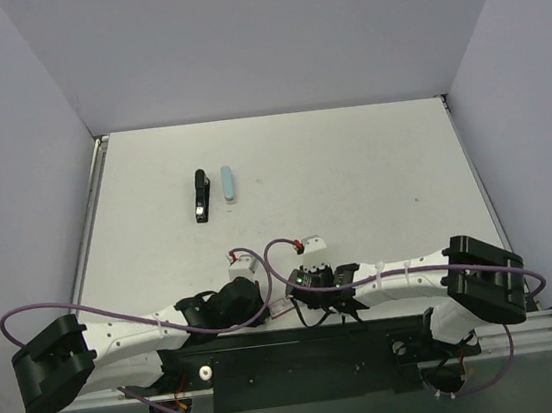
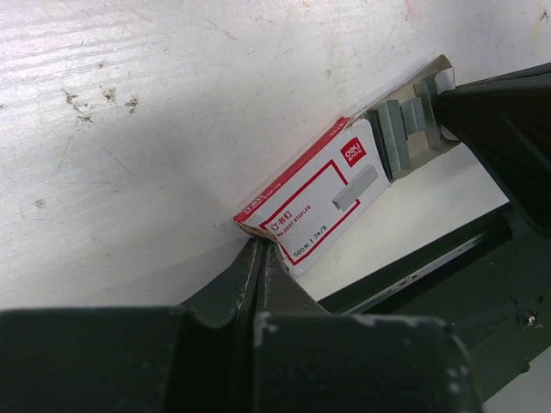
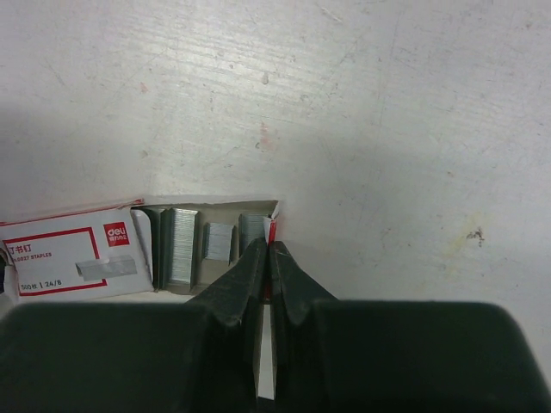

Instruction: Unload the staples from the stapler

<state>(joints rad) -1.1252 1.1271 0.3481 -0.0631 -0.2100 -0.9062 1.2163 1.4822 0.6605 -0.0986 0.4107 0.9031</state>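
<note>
The black stapler lies shut on the far left part of the table, far from both grippers and in neither wrist view. A small red and white staple box lies between the grippers at the near edge. Its tray is slid part way out, and strips of staples show in it. My left gripper is shut on the corner of the box sleeve. My right gripper is shut on the tray's end wall. In the top view the left gripper and right gripper meet at the box.
A pale blue oblong bar lies just right of the stapler. Grey walls close the table at the back and both sides. The black base rail and purple cables run along the near edge.
</note>
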